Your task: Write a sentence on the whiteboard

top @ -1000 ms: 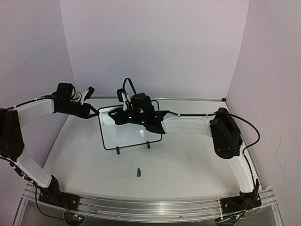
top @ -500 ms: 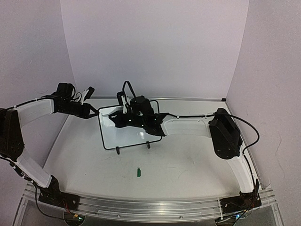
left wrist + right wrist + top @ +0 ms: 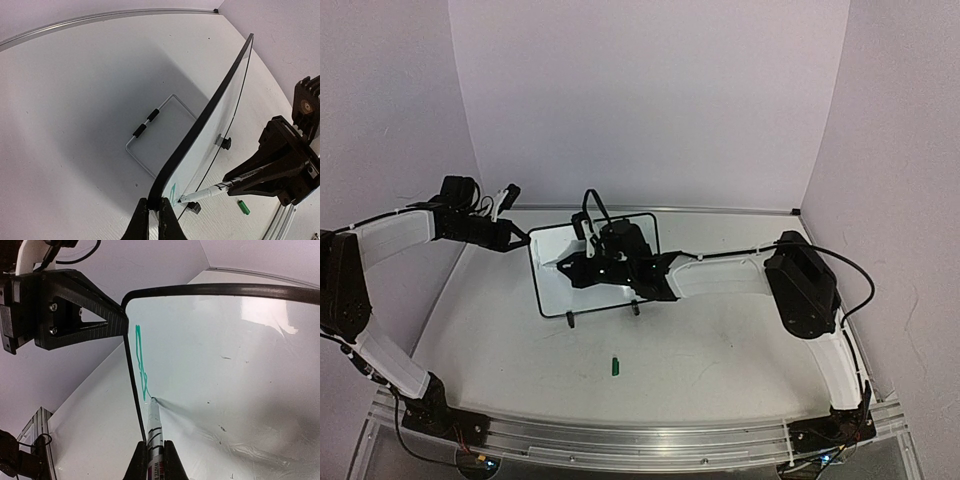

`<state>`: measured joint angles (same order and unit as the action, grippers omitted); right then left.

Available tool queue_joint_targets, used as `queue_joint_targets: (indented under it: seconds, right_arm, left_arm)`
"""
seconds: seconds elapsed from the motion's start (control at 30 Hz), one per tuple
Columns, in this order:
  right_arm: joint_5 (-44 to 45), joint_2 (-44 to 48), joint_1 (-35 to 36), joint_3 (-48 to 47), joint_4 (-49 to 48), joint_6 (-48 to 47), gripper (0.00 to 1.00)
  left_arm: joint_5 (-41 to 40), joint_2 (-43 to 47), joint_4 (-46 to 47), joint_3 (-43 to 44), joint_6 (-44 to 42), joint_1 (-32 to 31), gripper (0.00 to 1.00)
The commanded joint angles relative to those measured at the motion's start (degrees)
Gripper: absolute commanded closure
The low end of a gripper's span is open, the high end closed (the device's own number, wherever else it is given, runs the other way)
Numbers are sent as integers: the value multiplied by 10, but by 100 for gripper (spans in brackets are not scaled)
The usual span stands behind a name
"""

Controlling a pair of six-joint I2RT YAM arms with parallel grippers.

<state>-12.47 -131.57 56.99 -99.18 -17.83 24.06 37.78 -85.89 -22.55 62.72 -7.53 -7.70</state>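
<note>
Now at the left margin: pen tip down, bare board lying to the right

Overhead, the whiteboard stands on its feet mid-table, leaning back, its long axis running left to right. The left gripper meets its left edge. The right gripper reaches across its face from the right and covers much of it. A green cap lies on the table in front, well apart from both.

From the left wrist, the left gripper is pinched narrow on the frame of the whiteboard at a rounded corner, steadying it. The right gripper holds the marker, whose tip touches the glossy face just beside that clamp, next to a small green mark.

From the right wrist, the right gripper is closed tight round the marker, barrel in line with the fingers, tip on the whiteboard. The sentence is only a short green scrawl hugging the frame near the left gripper.

By the look of it, the writing has barely begun. The unwritten surface lies away from the clamped edge, toward the robot's right, along the board's long axis, so the strokes should travel that way. The right arm does the work; the left only braces, and the tip sits close to its fingers.
</note>
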Motion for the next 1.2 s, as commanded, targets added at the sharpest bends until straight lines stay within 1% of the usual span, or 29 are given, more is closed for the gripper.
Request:
queue_joint_targets:
  seconds: [0.0,0.13,0.27,0.33,0.47,0.63,1.17]
  right_arm:
    - [25,28,-9,0,-15,2,100]
    - [14,26,-9,-7,-18,2,100]
    - [-38,40,-8,6,-47,0,100]
    - [-49,55,-8,18,-61,1,100]
    - [-34,66,-8,12,-47,-7,100]
    - [-30,47,-8,-19,-12,-19,100]
    - [-28,10,-8,-75,2,-22,100]
  left_arm:
    - [-12,24,4,5,-17,1,100]
    - [-12,24,4,5,-17,2,100]
    - [-14,24,3,5,-18,1,100]
    - [-17,24,2,6,-17,1,100]
    - [-20,24,2,5,-20,2,100]
    - [-22,24,1,3,-24,1,100]
    - [-23,34,3,-2,-32,1,100]
